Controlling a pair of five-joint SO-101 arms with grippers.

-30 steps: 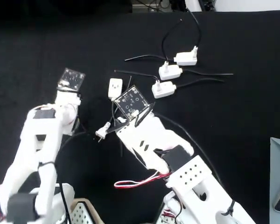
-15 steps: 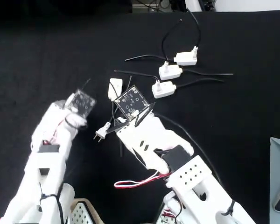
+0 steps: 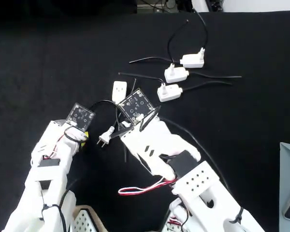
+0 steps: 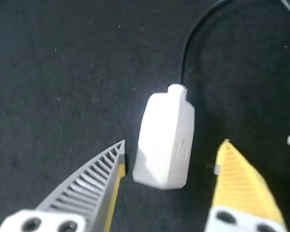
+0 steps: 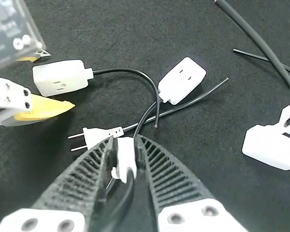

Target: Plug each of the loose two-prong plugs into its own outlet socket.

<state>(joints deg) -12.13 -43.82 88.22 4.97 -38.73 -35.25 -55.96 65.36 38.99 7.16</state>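
On the black counter (image 3: pixel 48 58), you're handling pieces that are probably light, hard-shelled and slippery.
From above, the two-prong plug (image 3: pixel 105 137) is lying between both arms. At the left wrist, your left tool (image 4: pixel 174 144), released, is straddling an outlet socket (image 4: pixel 164 130); its flat sides look like the best hold. At the right wrist, your right tool (image 5: pixel 124 140) is clenching a white plug body (image 5: pixel 125 159).

Left arm (image 3: pixel 48 164): white blocky plastic links, thin red and white wires near the wrist.
Left board (image 3: pixel 81 116): small dark square circuit board, pale dots.
Left fingers (image 4: pixel 239 183): one smooth yellow wedge; the other (image 4: pixel 89 186) grey, ribbed, yellow-edged; white bases with round screw holes.
Right arm (image 3: pixel 159 145): white shell with dark slots, black motor block (image 3: pixel 183 163), white plate (image 3: pixel 199 181) with rows of round holes.
Right board (image 3: pixel 137 105): dark square, pale dots.
Right fingers (image 5: pixel 82 179): dark grey, both ribbed, white bases with screw holes.
Wires (image 3: pixel 142 187): red-and-white bundle looping out beside the motor block.
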